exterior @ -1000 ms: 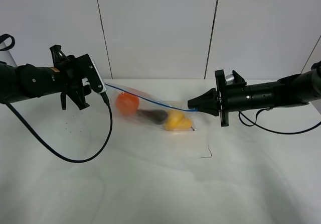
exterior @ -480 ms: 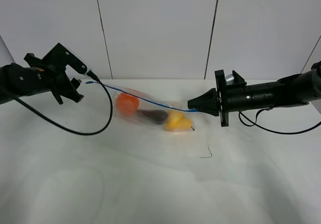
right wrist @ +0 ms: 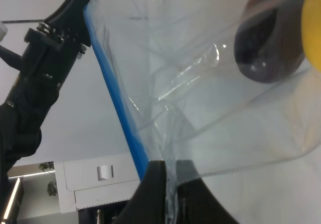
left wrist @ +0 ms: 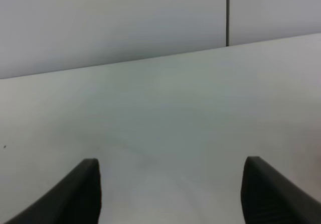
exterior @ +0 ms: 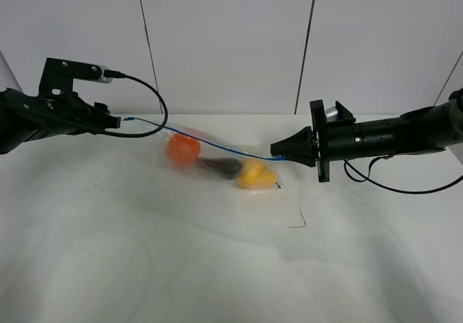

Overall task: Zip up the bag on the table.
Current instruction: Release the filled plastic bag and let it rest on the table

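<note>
Clear crinkly plastic of the bag (exterior: 214, 153) is lying at mid-table, towards the far side of the white table (exterior: 217, 265), with an orange toy piece (exterior: 183, 149), a purple piece (exterior: 221, 166) and a yellow piece (exterior: 255, 173) showing through it. Its blue zip strip (exterior: 206, 143) is stretching from left to right, raised off the surface. The right gripper (exterior: 278, 152) is pinching the bag's right end, jaws pressed together on the plastic beside the strip. The left gripper (left wrist: 170, 186) is hovering just beside the strip's left end, jaws spread with nothing between them; whether it is touching the strip cannot be told.
</note>
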Tool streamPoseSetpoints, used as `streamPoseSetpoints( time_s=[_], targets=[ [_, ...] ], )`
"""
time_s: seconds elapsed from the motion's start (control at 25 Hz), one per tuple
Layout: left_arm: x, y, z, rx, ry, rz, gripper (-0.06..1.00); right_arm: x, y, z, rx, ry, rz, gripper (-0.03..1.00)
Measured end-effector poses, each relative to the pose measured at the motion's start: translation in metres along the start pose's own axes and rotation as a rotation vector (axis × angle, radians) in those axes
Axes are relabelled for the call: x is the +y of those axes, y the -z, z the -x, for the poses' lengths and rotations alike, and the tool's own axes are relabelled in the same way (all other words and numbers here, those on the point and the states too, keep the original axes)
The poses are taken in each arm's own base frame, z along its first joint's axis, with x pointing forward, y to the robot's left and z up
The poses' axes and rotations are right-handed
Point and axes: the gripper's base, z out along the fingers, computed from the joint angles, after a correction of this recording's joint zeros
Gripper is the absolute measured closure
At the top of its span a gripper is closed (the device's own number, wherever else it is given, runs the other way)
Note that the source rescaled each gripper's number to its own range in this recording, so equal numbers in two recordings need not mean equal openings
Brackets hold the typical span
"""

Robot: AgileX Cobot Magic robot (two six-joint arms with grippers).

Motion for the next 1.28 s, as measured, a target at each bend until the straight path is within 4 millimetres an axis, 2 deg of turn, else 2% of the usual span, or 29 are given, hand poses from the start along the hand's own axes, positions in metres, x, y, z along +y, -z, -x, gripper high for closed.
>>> streamPoseSetpoints(
  time_s=[0.08,0.28,0.44,0.64,0.76,0.84,1.04,1.28],
  targets=[
    [-0.002,0.0,-0.002,0.02,-0.015,-0.019,0.13,0.0,0.0,0.0,0.0,-0.001,0.0,0.96],
    [-0.005,0.001,-0.012,0.128,-0.018,-0.111,-0.02,0.0,0.0,0.0,-0.003,-0.008,0.003,0.96],
    [0.009,0.002,-0.021,0.275,0.114,-0.206,-0.05,0.0,0.0,0.0,-0.004,-0.011,0.004,0.96],
    [0.036,0.01,-0.007,0.435,0.282,-0.399,-0.06,0.0,0.0,0.0,-0.004,-0.014,0.004,0.96],
    [0.046,0.019,0.009,0.543,0.279,-0.467,-0.06,0.0,0.0,0.0,-0.004,-0.014,0.004,0.96],
    [0.053,0.024,0.015,0.648,0.263,-0.425,-0.06,0.0,0.0,0.0,-0.004,-0.014,0.004,0.96],
    [0.072,0.032,0.02,0.861,0.176,-0.179,-0.06,0.0,0.0,0.0,-0.005,-0.014,0.005,0.96],
    [0.064,0.042,0.016,1.012,0.158,-0.155,-0.06,0.0,0.0,0.0,-0.005,-0.014,0.005,0.96]
  ],
)
